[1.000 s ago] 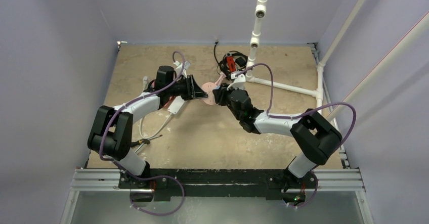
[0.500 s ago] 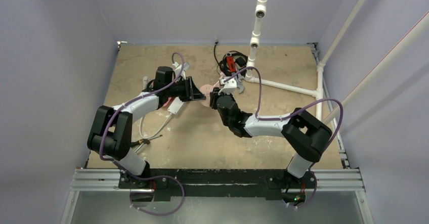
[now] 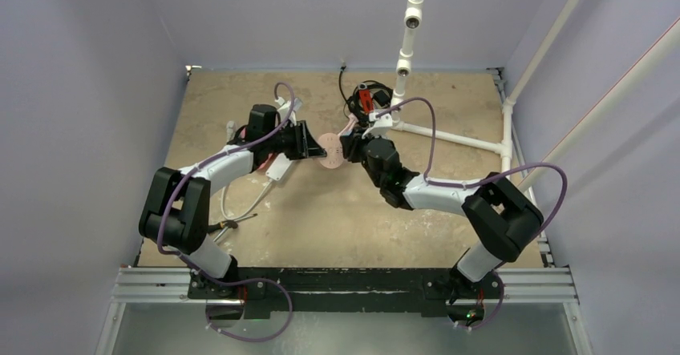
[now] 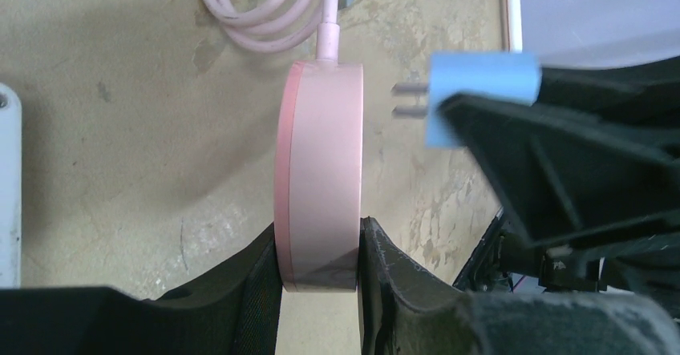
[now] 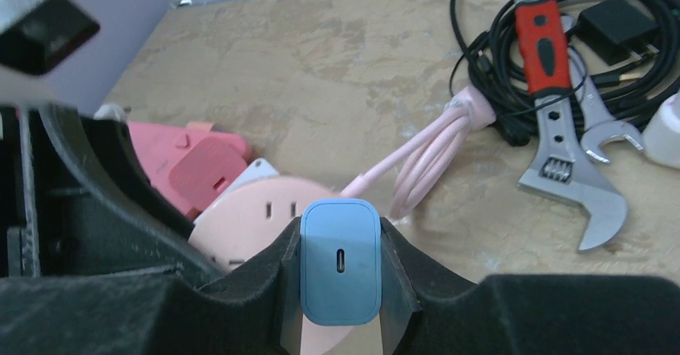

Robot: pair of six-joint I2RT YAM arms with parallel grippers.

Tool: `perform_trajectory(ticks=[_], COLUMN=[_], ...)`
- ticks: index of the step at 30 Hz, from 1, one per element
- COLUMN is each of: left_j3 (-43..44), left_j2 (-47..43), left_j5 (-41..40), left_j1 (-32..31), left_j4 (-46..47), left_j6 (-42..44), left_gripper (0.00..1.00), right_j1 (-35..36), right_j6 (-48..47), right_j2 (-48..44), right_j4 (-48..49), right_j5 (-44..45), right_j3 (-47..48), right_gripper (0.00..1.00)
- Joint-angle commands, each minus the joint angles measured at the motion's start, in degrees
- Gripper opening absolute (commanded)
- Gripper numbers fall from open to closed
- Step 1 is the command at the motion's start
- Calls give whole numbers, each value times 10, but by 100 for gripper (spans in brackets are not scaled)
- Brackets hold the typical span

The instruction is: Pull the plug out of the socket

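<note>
Clamping the rounded light-blue plug [image 5: 339,243] by its sides, a small oval port on its back, the right gripper [image 5: 339,283] holds it just off the slotted face of the socket [image 4: 319,155], both metal prongs [image 4: 407,100] bared with a narrow gap between them and the disc. The left gripper [image 4: 319,252] pinches the pink socket's rim, holding it tilted, its coiled cord [image 4: 257,10] trailing away. A red-handled wrench [image 5: 561,106] and black cables [image 5: 489,42] lie beyond the cord; a white power strip [image 4: 6,187] lies behind the socket.
</note>
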Motion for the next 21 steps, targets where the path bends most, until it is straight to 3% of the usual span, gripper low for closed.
perform_trajectory(ticks=[1,13,21], left_j3=[12,7,1], left_j2=[-4,-2,52], left_j5=[-15,-25,-7], left_j1=[5,0,-61], left_j4=[-11,-10,12], left_j6=[21,21,2], left_gripper=[0,0,0], right_j1=[-20,4,4], right_j6=[-2,-2,11], right_j2=[-8,-21,-40], right_j4=[37,33,34], right_j5=[8,64,76], right_j3=[14,11,1], right_gripper=[0,0,0])
